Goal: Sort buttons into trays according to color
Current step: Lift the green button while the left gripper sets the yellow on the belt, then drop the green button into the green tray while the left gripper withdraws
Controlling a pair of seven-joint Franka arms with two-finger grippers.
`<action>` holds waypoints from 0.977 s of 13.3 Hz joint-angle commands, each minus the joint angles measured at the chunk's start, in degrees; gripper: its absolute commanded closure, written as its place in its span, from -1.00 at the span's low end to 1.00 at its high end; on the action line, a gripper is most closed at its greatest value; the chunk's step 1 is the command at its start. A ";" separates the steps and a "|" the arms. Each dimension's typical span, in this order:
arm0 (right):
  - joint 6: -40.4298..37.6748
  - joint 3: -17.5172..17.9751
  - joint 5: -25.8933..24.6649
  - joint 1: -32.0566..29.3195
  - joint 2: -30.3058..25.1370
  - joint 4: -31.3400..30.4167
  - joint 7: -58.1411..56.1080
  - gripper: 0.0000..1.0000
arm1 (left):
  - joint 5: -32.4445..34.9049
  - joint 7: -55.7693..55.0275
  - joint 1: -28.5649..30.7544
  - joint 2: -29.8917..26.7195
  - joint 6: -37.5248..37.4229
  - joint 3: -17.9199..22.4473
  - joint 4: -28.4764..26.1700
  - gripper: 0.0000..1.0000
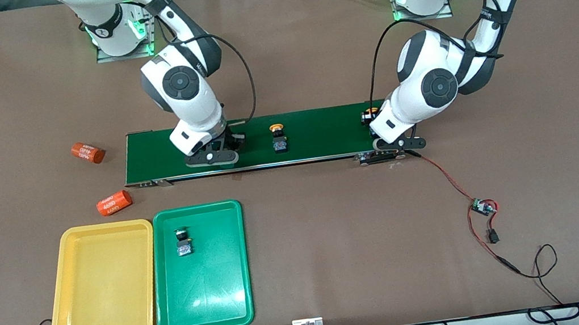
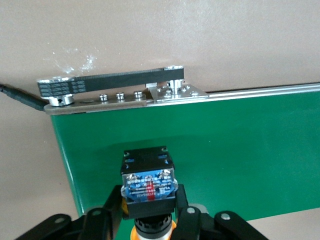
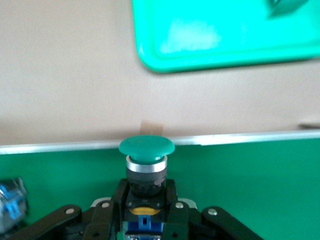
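My left gripper [image 1: 393,142] is at the conveyor belt's [image 1: 320,135] end toward the left arm. It is opening around a yellow-orange-capped button [image 2: 148,182] whose cap shows beside the hand [image 1: 370,114]. My right gripper [image 1: 213,155] is over the belt toward the right arm's end, shut on a green-capped button [image 3: 146,149] that the hand hides in the front view. A second yellow-orange button [image 1: 278,136] stands mid-belt. A green button [image 1: 183,241] lies in the green tray [image 1: 212,294]. The yellow tray [image 1: 102,293] beside it holds nothing.
Two orange "4680" cylinders [image 1: 88,152] [image 1: 114,203] lie off the belt's end toward the right arm. A small circuit board [image 1: 484,207] on red-black wires lies toward the left arm's end, nearer the camera. The belt's metal end bracket [image 2: 115,87] is by my left gripper.
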 commanded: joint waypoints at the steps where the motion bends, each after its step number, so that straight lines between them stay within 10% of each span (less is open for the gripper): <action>1: -3.30 -2.25 -0.70 -2.21 1.44 7.20 -7.70 0.83 | -1.29 0.20 -0.80 0.23 0.39 0.69 1.40 -1.00; 9: 0.20 -2.61 -0.35 -8.46 16.12 24.72 -17.92 0.72 | -0.32 6.09 -0.10 -10.65 -0.23 9.63 3.95 -1.00; 13: 5.84 -2.61 -0.17 -8.99 18.76 24.02 -18.81 -0.23 | -0.15 6.71 0.25 -14.53 -2.32 18.68 5.78 -1.00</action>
